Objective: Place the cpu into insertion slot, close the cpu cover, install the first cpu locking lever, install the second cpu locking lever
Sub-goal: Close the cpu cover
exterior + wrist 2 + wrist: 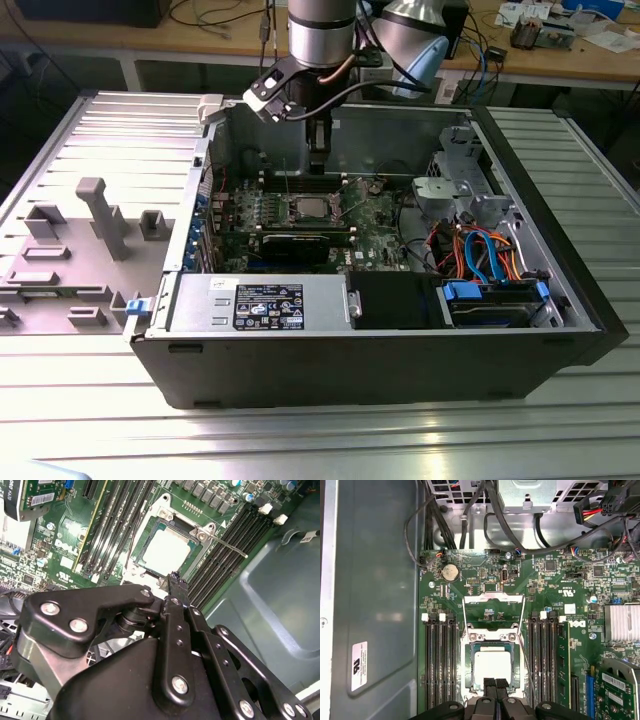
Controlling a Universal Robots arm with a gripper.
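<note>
On motherboard (545, 595), cpu (492, 662) sits below hand (495, 682), seemingly apart.

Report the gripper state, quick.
Gripper: shut, holding nothing, tips over the cpu that sits in the insertion slot.
</note>
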